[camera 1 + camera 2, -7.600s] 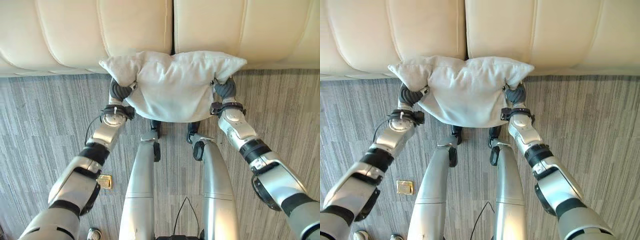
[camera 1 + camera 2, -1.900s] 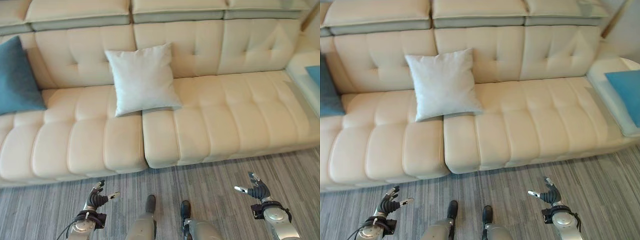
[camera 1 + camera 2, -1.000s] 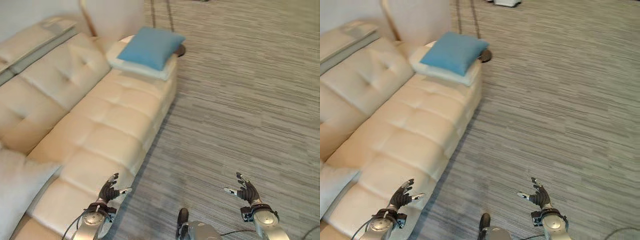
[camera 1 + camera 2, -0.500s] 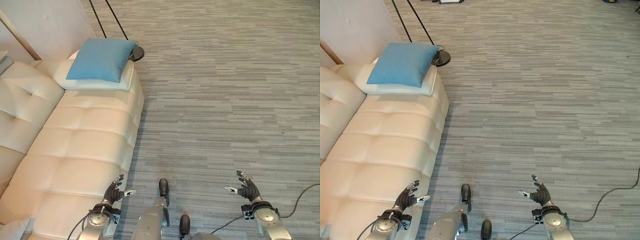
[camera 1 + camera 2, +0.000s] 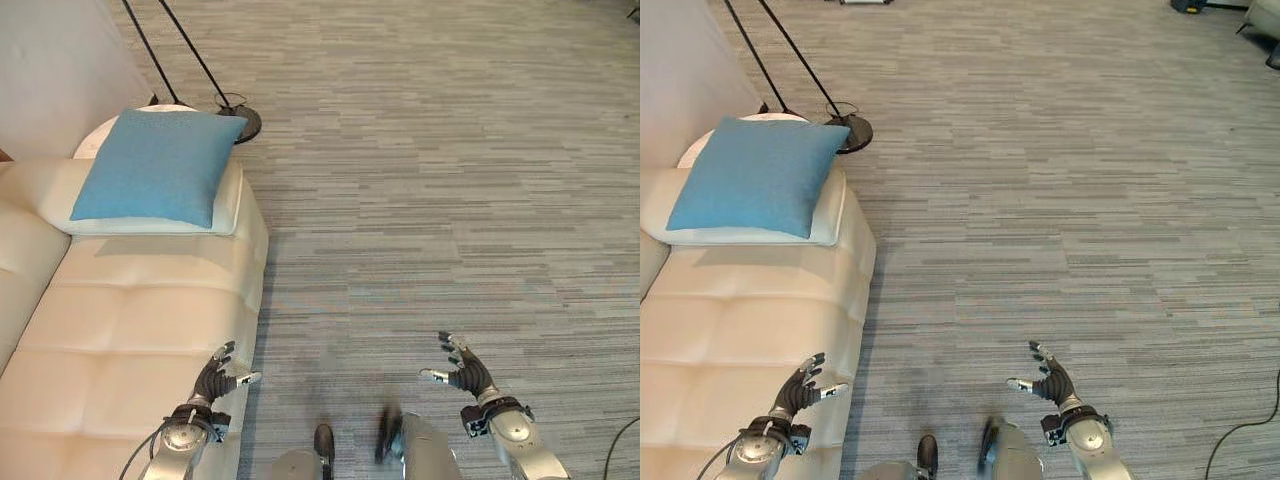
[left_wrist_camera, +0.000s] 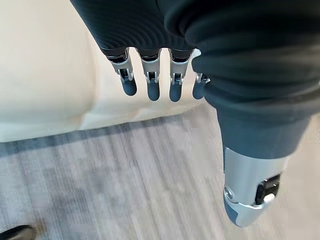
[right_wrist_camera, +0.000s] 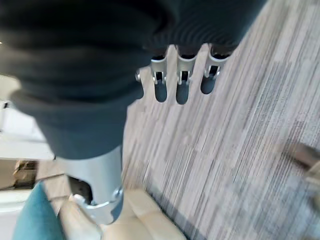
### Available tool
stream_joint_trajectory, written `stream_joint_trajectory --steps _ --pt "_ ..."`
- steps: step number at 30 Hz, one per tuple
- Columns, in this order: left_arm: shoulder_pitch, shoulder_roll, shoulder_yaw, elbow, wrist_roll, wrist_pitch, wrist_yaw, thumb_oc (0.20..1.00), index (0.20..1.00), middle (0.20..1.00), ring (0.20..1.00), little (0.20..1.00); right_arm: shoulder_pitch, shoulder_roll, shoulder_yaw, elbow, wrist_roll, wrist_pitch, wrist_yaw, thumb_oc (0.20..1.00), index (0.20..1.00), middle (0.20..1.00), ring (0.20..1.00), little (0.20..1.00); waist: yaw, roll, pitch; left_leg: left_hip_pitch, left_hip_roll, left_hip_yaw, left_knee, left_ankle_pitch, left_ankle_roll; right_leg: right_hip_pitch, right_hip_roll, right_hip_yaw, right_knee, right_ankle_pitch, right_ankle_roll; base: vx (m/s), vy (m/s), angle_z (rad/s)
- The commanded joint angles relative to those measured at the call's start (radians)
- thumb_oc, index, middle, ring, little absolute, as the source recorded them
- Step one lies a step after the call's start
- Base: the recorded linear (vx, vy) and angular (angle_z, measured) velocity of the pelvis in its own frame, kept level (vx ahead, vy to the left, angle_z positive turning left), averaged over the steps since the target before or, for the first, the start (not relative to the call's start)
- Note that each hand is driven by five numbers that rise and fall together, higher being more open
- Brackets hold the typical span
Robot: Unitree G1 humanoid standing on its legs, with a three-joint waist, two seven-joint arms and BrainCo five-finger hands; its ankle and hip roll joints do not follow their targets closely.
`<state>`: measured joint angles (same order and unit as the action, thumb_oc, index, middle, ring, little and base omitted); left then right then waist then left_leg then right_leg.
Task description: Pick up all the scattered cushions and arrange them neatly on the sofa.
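A grey carpet (image 5: 450,170) with fine horizontal streaks covers most of the room. A plain pale wall (image 5: 50,70) rises beside it, and two thin dark rods (image 5: 170,55) slant down along the wall to a round dark base (image 5: 240,122) that rests on the carpet near the wall's foot. Daylight falls evenly over the carpet, and a few dark objects (image 5: 1195,6) sit at its far edge.
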<state>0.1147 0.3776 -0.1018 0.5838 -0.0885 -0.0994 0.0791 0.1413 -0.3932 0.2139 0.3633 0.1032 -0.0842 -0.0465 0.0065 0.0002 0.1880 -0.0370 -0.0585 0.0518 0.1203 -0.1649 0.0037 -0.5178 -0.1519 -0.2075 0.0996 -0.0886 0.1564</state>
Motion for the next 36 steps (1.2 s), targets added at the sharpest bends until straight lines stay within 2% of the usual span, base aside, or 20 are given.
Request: stream_joint_trajectory --steps 1,3,4,5,7,11,12,15,18,20,23,24,25,28,29,31,32,33,35,36 --pt "0.006 0.063 -0.010 -0.070 0.067 -0.031 0.019 1.000 1.000 1.000 1.000 1.000 -0.007 -0.028 -0.085 -0.064 -0.006 -0.028 -0.033 1.000 1.000 1.000 1.000 1.000 -0.018 -0.018 0.015 0.138 0.078 -0.029 0.012 -0.050 -0.045 0.123 0.027 0.091 0.004 0.175 0.020 0.43 -0.276 0.96" --pt "0.022 0.056 -0.008 -0.078 0.057 -0.044 0.008 1.000 1.000 1.000 1.000 1.000 0.007 -0.024 -0.086 -0.066 0.014 -0.031 -0.013 1.000 1.000 1.000 1.000 1.000 -0.018 -0.019 0.007 0.134 0.094 -0.033 0.054 -0.024 -0.060 0.137 0.033 0.106 0.024 0.196 0.007 0.45 -0.365 1.06" --pt "0.003 0.029 -0.035 -0.063 0.019 -0.042 0.006 1.000 1.000 1.000 1.000 1.000 -0.019 -0.050 -0.086 -0.052 0.008 -0.040 -0.042 1.000 1.000 1.000 1.000 1.000 -0.025 -0.013 0.038 -0.040 0.153 -0.029 0.423 0.115 -0.066 0.164 0.039 0.086 0.081 0.173 -0.052 0.51 -0.492 1.13" --pt "-0.004 0.021 -0.031 -0.041 0.009 -0.039 0.006 1.000 1.000 1.000 1.000 1.000 -0.019 -0.058 -0.106 -0.055 0.028 -0.038 -0.051 1.000 1.000 1.000 1.000 1.000 -0.028 -0.011 0.035 -0.096 0.200 0.028 0.474 0.179 -0.054 0.205 0.050 0.067 0.068 0.130 -0.082 0.51 -0.492 1.30" --pt "-0.004 0.019 -0.029 -0.039 -0.001 -0.043 0.004 1.000 1.000 1.000 1.000 1.000 -0.015 -0.062 -0.111 -0.054 0.039 -0.042 -0.051 1.000 1.000 1.000 1.000 1.000 -0.019 -0.005 0.035 -0.110 0.210 0.053 0.469 0.155 -0.048 0.230 0.057 0.062 0.065 0.109 -0.088 0.41 -0.139 0.24" --pt "-0.014 0.003 -0.030 -0.011 -0.008 -0.046 0.006 1.000 1.000 1.000 1.000 1.000 -0.021 -0.071 -0.129 -0.023 0.038 -0.037 -0.062 1.000 1.000 1.000 1.000 1.000 0.004 0.003 0.020 -0.201 0.189 0.169 0.281 0.100 -0.041 0.339 0.030 0.021 0.020 0.061 -0.070 0.44 -0.029 -0.16" --pt "-0.013 -0.005 -0.037 -0.010 0.003 -0.041 0.004 1.000 1.000 1.000 1.000 1.000 -0.022 -0.070 -0.133 -0.019 0.027 -0.034 -0.074 1.000 1.000 1.000 1.000 1.000 0.026 0.028 0.013 -0.249 0.182 0.221 0.055 0.225 -0.076 0.417 0.053 -0.001 0.002 0.026 -0.064 0.53 0.046 0.31" --pt "-0.006 -0.007 -0.033 -0.007 0.009 -0.036 0.006 1.000 1.000 1.000 1.000 1.000 -0.007 -0.055 -0.136 -0.016 0.018 -0.029 -0.081 1.000 1.000 1.000 1.000 1.000 0.047 0.033 0.000 -0.287 0.181 0.240 -0.105 0.283 -0.085 0.513 0.064 -0.014 -0.008 -0.022 -0.055 0.55 0.077 0.10" --pt "0.020 -0.005 -0.028 -0.012 0.017 -0.025 0.002 1.000 1.000 1.000 1.000 1.000 0.023 -0.047 -0.140 -0.020 -0.008 -0.017 -0.073 1.000 1.000 1.000 1.000 1.000 0.056 0.042 -0.023 -0.291 0.200 0.263 -0.151 0.329 -0.089 0.577 0.068 -0.011 0.010 -0.062 -0.050 0.45 0.121 -0.09" --pt "0.022 -0.001 -0.026 -0.011 0.022 -0.024 0.003 1.000 1.000 1.000 1.000 1.000 0.029 -0.047 -0.142 -0.018 -0.012 -0.014 -0.076 1.000 1.000 1.000 1.000 1.000 0.054 0.032 -0.026 -0.295 0.193 0.260 -0.139 0.319 -0.099 0.608 0.056 -0.002 0.015 -0.088 -0.046 0.45 0.155 -0.18" --pt "0.042 0.019 -0.007 -0.036 0.016 -0.024 -0.001 1.000 1.000 1.000 1.000 1.000 0.043 -0.033 -0.144 -0.017 -0.020 -0.006 -0.061 1.000 1.000 1.000 1.000 1.000 0.069 0.027 -0.052 -0.313 0.199 0.242 -0.067 0.346 -0.080 0.654 0.045 0.006 0.008 -0.080 -0.038 0.47 0.244 0.05" --pt "0.045 0.030 0.002 -0.043 0.005 -0.029 -0.006 1.000 1.000 1.000 1.000 1.000 0.041 -0.026 -0.141 -0.013 -0.024 -0.007 -0.053 1.000 1.000 1.000 1.000 1.000 0.081 -0.004 -0.075 -0.336 0.165 0.205 -0.010 0.319 -0.066 0.664 0.013 0.010 0.005 -0.054 -0.024 0.44 0.223 -0.06" --pt "0.046 0.031 0.002 -0.043 0.005 -0.029 -0.006 1.000 1.000 1.000 1.000 1.000 0.041 -0.026 -0.140 -0.013 -0.024 -0.007 -0.053 1.000 1.000 1.000 1.000 1.000 0.080 -0.005 -0.075 -0.337 0.165 0.205 -0.008 0.318 -0.066 0.664 0.012 0.009 0.005 -0.054 -0.024 0.47 0.272 0.07" --pt "0.048 0.046 0.001 -0.052 -0.002 -0.024 -0.016 1.000 1.000 1.000 1.000 1.000 0.044 -0.018 -0.132 -0.019 -0.031 -0.004 -0.033 1.000 1.000 1.000 1.000 1.000 0.105 -0.043 -0.087 -0.336 0.091 0.156 0.056 0.238 -0.018 0.638 -0.037 0.026 0.068 0.039 -0.008 0.35 0.308 0.53" --pt "0.038 0.058 0.007 -0.047 -0.002 -0.021 -0.012 1.000 1.000 1.000 1.000 1.000 0.018 -0.022 -0.113 -0.012 -0.056 -0.002 -0.028 1.000 1.000 1.000 1.000 1.000 0.111 -0.053 -0.071 -0.317 0.047 0.136 0.063 0.191 0.024 0.564 -0.083 0.049 0.224 0.192 0.006 0.26 0.334 1.00" --pt "0.034 0.062 0.014 -0.049 -0.007 -0.020 -0.004 1.000 1.000 1.000 1.000 1.000 0.001 -0.019 -0.102 -0.013 -0.057 -0.006 -0.031 1.000 1.000 1.000 1.000 1.000 0.114 -0.050 -0.061 -0.299 0.038 0.128 0.057 0.174 0.038 0.525 -0.104 0.053 0.284 0.233 0.004 0.30 0.297 0.81" --pt "0.035 0.063 0.017 -0.060 -0.013 -0.020 0.001 1.000 1.000 1.000 1.000 1.000 -0.008 -0.012 -0.085 -0.022 -0.050 -0.018 -0.032 1.000 1.000 1.000 1.000 1.000 0.105 -0.029 -0.049 -0.240 0.027 0.086 0.036 0.152 0.056 0.438 -0.060 0.087 0.354 0.206 -0.038 0.33 0.243 0.62" --pt "0.035 0.063 0.018 -0.060 -0.013 -0.020 0.001 1.000 1.000 1.000 1.000 1.000 -0.008 -0.012 -0.085 -0.022 -0.050 -0.018 -0.032 1.000 1.000 1.000 1.000 1.000 0.104 -0.030 -0.049 -0.241 0.026 0.086 0.036 0.151 0.056 0.436 -0.061 0.087 0.358 0.204 -0.038 0.34 0.183 0.58" --pt "0.036 0.053 0.022 -0.050 -0.021 -0.025 0.004 1.000 1.000 1.000 1.000 1.000 -0.003 -0.013 -0.082 -0.024 -0.045 -0.018 -0.025 1.000 1.000 1.000 1.000 1.000 0.078 -0.005 -0.034 -0.176 0.013 0.027 -0.003 0.150 0.058 0.331 0.064 0.144 0.390 0.091 -0.063 0.31 0.118 0.70" --pt "0.036 0.048 0.021 -0.044 -0.021 -0.030 0.003 1.000 1.000 1.000 1.000 1.000 -0.004 -0.016 -0.083 -0.023 -0.039 -0.018 -0.023 1.000 1.000 1.000 1.000 1.000 0.065 0.004 -0.025 -0.142 0.002 -0.002 -0.017 0.146 0.054 0.298 0.099 0.145 0.350 0.037 -0.064 0.38 0.093 0.81"
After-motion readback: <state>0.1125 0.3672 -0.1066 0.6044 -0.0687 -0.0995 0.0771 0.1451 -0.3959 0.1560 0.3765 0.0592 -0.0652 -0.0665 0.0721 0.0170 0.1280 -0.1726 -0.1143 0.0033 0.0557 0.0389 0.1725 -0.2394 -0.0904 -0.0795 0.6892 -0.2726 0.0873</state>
